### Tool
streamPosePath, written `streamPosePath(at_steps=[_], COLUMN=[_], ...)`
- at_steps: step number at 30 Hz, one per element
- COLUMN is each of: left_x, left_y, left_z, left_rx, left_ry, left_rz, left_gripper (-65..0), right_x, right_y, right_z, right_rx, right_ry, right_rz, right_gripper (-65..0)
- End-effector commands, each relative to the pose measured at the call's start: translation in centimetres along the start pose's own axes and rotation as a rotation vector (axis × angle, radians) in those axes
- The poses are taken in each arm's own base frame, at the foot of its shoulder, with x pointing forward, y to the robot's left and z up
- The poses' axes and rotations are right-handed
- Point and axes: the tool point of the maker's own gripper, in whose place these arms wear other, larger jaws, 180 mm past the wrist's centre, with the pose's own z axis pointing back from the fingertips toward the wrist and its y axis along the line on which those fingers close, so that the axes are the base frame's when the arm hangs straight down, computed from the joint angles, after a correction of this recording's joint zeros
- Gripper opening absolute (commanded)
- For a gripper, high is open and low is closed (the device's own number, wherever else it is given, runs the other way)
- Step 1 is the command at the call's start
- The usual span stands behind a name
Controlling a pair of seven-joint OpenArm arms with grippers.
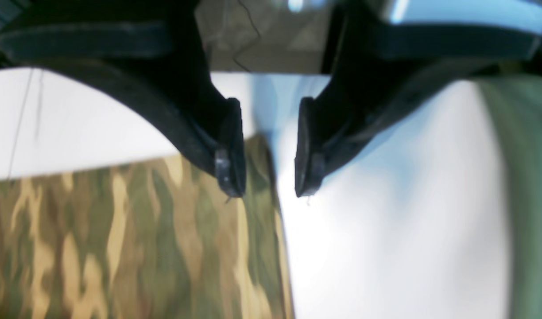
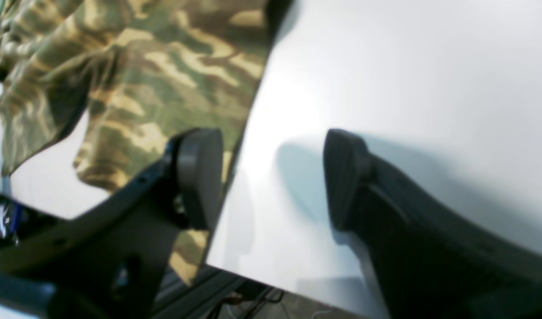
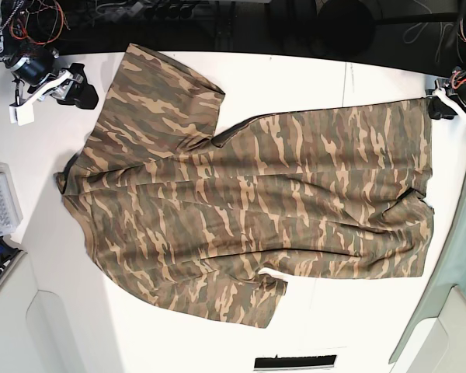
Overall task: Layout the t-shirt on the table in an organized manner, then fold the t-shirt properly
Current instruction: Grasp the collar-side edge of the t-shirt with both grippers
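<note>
Base view, left to right: the right gripper (image 3: 84, 92), jaws apart and empty, sits beside a sleeve of the t-shirt (image 3: 248, 202), spread nearly flat across the white worktop (image 3: 357, 334). At the hem's far corner, the left gripper (image 3: 438, 107) stands open too; layout looks almost done, with wrinkles near the hem, and folding not yet begun.

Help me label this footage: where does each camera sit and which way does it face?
Left wrist: on the left arm, facing down past the open left tool at the t-shirt edge.
Right wrist: on the right arm, behind the open right tool, over the table.
Base: overhead, seeing both arms.
All share the t-shirt.
</note>
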Motion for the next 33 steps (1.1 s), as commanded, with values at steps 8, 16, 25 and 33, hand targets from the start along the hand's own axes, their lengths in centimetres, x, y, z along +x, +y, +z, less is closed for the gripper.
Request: streamPosePath(at_steps=[8,16,25,33], left_x=[-0.2,-1.1,-1.8,0.3], left_y=[0.2,-1.7,-3.0,-4.9], left_z=[-0.2,-1.1,-1.9,-0.9], left_rx=[-0.002,-0.041,-0.047,-0.145], left_ry=[-0.002,0.023,0.037,-0.050], left_rz=[-0.001,-0.055,-0.124,-0.198], left_gripper=[-42.2,-42.2,-59.7,-65.0], right_x=[-2.4,-2.6,-2.1,-0.9], right_y=[3.4,6.3,6.7,6.9], right_z=[-1.9,-3.0,-3.2,-2.7], right_rx=[0.088,0.149,0.156,0.152], right_ry=[0.106,0.081,0.055,0.024], right_rz=[0.067,0.055,0.054,0.075], right_gripper=[-28.1,-28.2,-58.8,-65.0])
